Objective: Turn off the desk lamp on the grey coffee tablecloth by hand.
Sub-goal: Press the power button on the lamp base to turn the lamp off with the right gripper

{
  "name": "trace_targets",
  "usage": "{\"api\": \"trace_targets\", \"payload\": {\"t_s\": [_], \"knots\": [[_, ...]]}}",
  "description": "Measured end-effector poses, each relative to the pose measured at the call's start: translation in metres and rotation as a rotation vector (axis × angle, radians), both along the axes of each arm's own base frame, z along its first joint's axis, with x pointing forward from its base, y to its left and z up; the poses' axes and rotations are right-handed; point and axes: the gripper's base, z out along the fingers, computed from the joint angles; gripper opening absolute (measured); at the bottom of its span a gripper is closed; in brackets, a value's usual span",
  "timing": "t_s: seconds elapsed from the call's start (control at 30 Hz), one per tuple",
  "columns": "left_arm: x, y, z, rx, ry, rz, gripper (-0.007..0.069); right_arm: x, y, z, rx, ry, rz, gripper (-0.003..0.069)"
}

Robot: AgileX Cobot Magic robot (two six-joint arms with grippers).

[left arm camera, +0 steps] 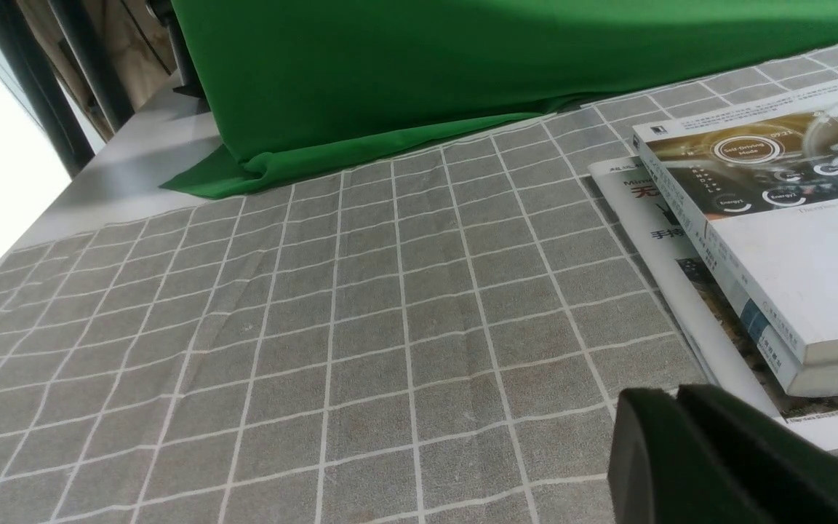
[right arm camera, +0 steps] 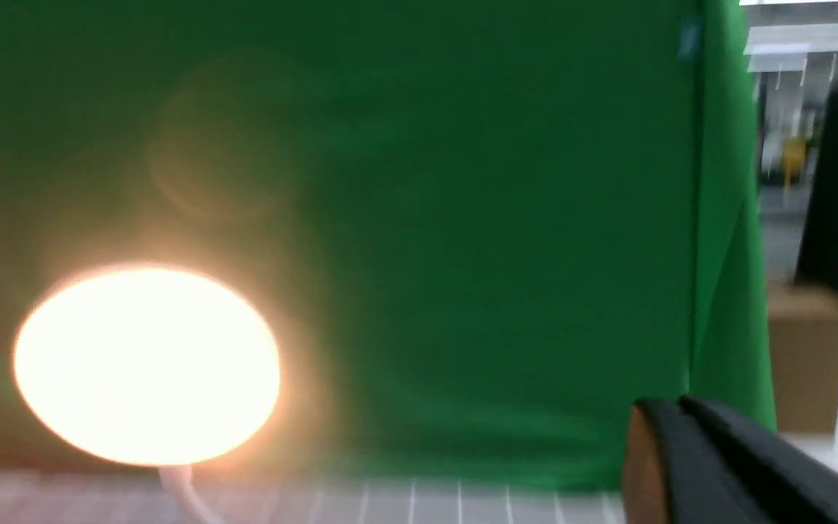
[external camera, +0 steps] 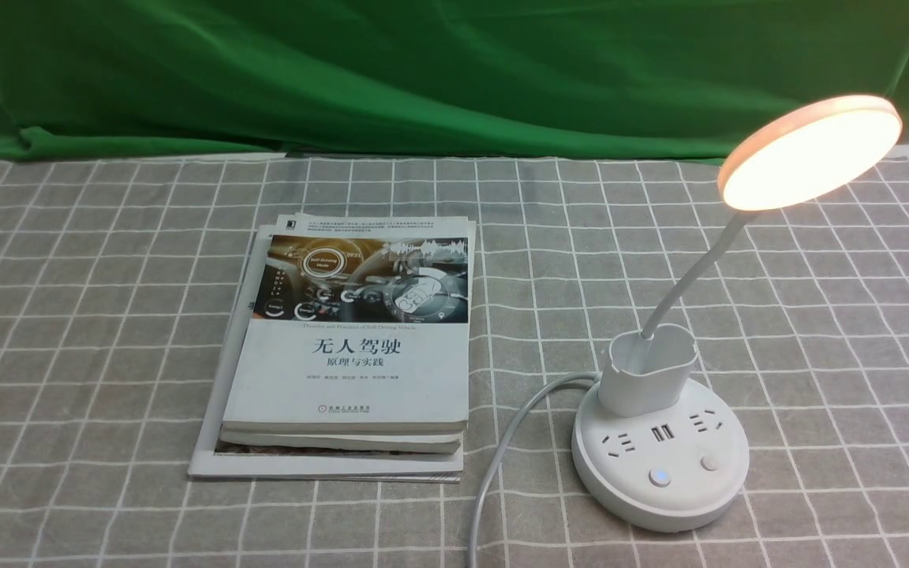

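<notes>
The white desk lamp [external camera: 660, 454] stands on the grey coffee tablecloth [external camera: 107, 331] at the front right. Its round disc head [external camera: 811, 151] glows warm white. Its base carries sockets, a blue-lit button [external camera: 659, 477] and a plain button [external camera: 709, 462]; a white cord [external camera: 502, 450] runs off its left side. The lit head also shows in the right wrist view [right arm camera: 146, 364]. My left gripper [left arm camera: 677, 397] is shut and empty, raised over the cloth beside the books. My right gripper [right arm camera: 677, 407] is shut and empty, raised, apart from the lamp head. Neither arm shows in the front view.
A stack of books [external camera: 344, 371] lies on the cloth left of the lamp, also in the left wrist view [left arm camera: 768, 240]. A green cloth [external camera: 423, 71] hangs along the back. A brown box [right arm camera: 808, 356] stands beyond the table's right side.
</notes>
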Motion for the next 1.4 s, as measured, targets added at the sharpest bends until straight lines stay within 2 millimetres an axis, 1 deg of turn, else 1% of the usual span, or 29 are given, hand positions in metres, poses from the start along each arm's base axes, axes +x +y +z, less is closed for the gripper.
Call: {"api": "trace_targets", "payload": {"t_s": [0.07, 0.17, 0.27, 0.37, 0.43, 0.47, 0.5, 0.53, 0.57, 0.7, 0.73, 0.8, 0.87, 0.9, 0.93, 1.0, 1.13, 1.27, 1.37, 1.4], "knots": [[0.0, 0.0, 0.0, 0.0, 0.0, 0.0, 0.002, 0.018, 0.002, -0.006, -0.013, 0.139, 0.002, 0.0055], [0.0, 0.0, 0.0, 0.0, 0.0, 0.0, 0.002, 0.043, 0.004, -0.025, -0.033, 0.322, 0.004, 0.0055], [0.0, 0.0, 0.0, 0.001, 0.0, 0.0, 0.002, 0.062, 0.006, -0.04, -0.03, 0.437, 0.002, 0.0055], [0.0, 0.0, 0.0, 0.001, 0.0, 0.0, 0.002, 0.081, 0.008, -0.06, 0.094, 0.572, -0.023, 0.0055], [0.0, 0.0, 0.0, 0.001, 0.0, 0.0, 0.002, 0.091, 0.009, -0.073, 0.121, 0.66, -0.035, 0.0056], [0.0, 0.0, 0.0, 0.001, 0.0, 0.0, 0.002, 0.092, 0.009, -0.074, 0.121, 0.666, -0.036, 0.0056], [0.0, 0.0, 0.0, 0.001, 0.0, 0.0, 0.002, 0.1, 0.012, -0.084, 0.107, 0.742, -0.032, 0.0056], [0.0, 0.0, 0.0, 0.001, 0.0, 0.0, 0.002, 0.1, 0.012, -0.086, 0.101, 0.756, -0.03, 0.0056], [0.0, 0.0, 0.0, 0.001, 0.0, 0.0, 0.002, 0.109, 0.019, -0.093, 0.048, 0.863, 0.001, 0.0056], [0.0, 0.0, 0.0, 0.001, 0.0, 0.0, 0.002, 0.128, 0.038, -0.107, -0.077, 1.117, 0.084, 0.0056], [0.0, 0.0, 0.0, 0.001, 0.0, 0.0, 0.002, 0.128, 0.039, -0.105, -0.08, 1.12, 0.085, 0.0056], [0.0, 0.0, 0.0, 0.001, 0.0, 0.0, 0.002, 0.14, 0.052, -0.111, -0.132, 1.209, 0.128, 0.0055], [0.0, 0.0, 0.0, 0.001, 0.0, 0.0, 0.002, 0.151, 0.066, -0.112, -0.166, 1.229, 0.169, 0.0055], [0.0, 0.0, 0.0, 0.001, 0.0, 0.0, 0.002, 0.152, 0.068, -0.112, -0.168, 1.229, 0.173, 0.0055], [0.0, 0.0, 0.0, 0.001, 0.0, 0.0, 0.002, 0.157, 0.08, -0.112, -0.194, 1.227, 0.207, 0.0054], [0.0, 0.0, 0.0, 0.001, 0.0, 0.0, 0.002, 0.161, 0.091, -0.112, -0.212, 1.209, 0.239, 0.0054], [0.0, 0.0, 0.0, 0.001, 0.0, 0.0, 0.002, 0.166, 0.1, -0.112, -0.217, 1.17, 0.261, 0.0054], [0.0, 0.0, 0.0, 0.0, 0.0, 0.0, 0.002, 0.169, 0.102, -0.115, -0.215, 1.159, 0.262, 0.0055], [0.0, 0.0, 0.0, -0.001, 0.0, 0.0, 0.002, 0.172, 0.104, -0.12, -0.187, 1.168, 0.246, 0.0055], [0.0, 0.0, 0.0, -0.001, 0.0, 0.0, 0.002, 0.173, 0.104, -0.125, -0.181, 1.182, 0.238, 0.0055]]}}
